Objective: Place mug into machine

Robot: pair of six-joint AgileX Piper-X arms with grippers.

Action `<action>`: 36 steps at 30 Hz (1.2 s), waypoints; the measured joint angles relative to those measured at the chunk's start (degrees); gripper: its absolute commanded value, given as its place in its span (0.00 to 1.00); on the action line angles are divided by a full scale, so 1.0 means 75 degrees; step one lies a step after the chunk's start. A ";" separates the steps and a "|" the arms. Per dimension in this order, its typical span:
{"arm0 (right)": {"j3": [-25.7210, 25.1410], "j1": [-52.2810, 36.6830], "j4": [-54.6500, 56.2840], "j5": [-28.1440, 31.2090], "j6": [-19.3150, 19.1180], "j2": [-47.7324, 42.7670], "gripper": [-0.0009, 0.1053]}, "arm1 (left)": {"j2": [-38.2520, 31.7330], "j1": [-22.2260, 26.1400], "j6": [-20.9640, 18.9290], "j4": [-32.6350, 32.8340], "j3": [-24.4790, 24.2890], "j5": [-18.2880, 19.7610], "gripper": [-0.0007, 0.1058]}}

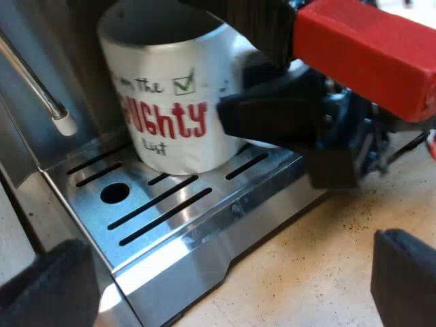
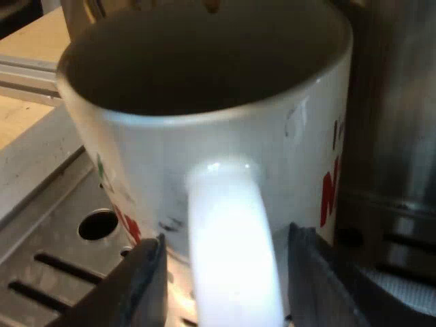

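Steel drip tray [image 1: 191, 235]: white mug [image 1: 163, 88] upright | wooden table [image 1: 320, 259] speckled

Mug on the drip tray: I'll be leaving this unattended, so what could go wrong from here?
1. The right gripper's fingers closely flank the mug's handle; a crooked retreat could snag it and drag or tip the mug on the drip tray.
2. That gripper's own red block sits just above its fingers; rising might bump it.
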 measured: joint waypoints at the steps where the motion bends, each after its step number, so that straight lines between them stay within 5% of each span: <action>1: 0.0000 0.0000 0.0000 0.0000 0.0000 0.0000 0.41 | 0.0000 0.0000 0.0000 0.0000 0.0000 0.0000 0.77; 7: -0.0636 -0.0029 0.0565 0.0013 0.0000 0.0177 0.41 | 0.0000 0.0000 0.0000 0.0000 0.0000 0.0000 0.77; 22: -0.0461 0.0374 0.4055 0.0809 -0.0054 -0.1661 0.41 | 0.0000 0.0000 0.0000 0.0086 -0.0183 0.0000 0.77; 26: -0.0276 0.0694 0.4768 0.0991 -0.0438 -0.2816 0.41 | -0.0307 0.0000 0.0000 0.1820 -0.1195 0.0017 0.77; 33: -0.0231 0.0913 0.5685 0.0991 -0.0456 -0.4239 0.41 | -0.1574 0.0000 0.0000 0.2274 -0.1497 0.0034 0.77; 36: -0.0203 0.1005 0.5875 0.1012 -0.0456 -0.4595 0.23 | -0.2165 0.0000 0.0000 0.2663 -0.1771 0.0138 0.77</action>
